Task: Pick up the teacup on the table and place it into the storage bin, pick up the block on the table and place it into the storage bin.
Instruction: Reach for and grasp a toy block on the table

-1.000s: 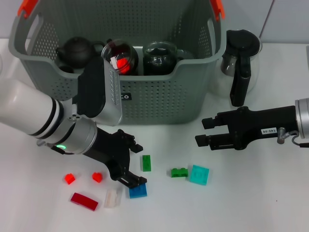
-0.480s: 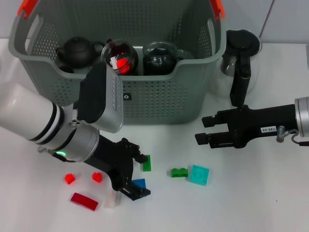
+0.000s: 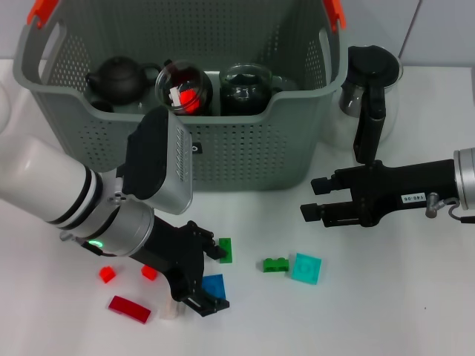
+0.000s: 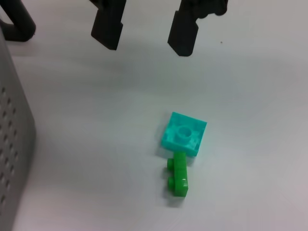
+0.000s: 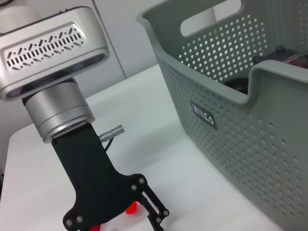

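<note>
White table, grey storage bin at its far side holding dark teaware, my left gripper low with fingers spread around the blue block, my right gripper open, idle above the table

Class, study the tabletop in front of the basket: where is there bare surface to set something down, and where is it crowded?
Bare table lies below the right gripper, right of the turquoise block. Crowded: the left gripper sits among the blue block, green plate, red blocks and green brick. The storage bin already holds teaware.
</note>
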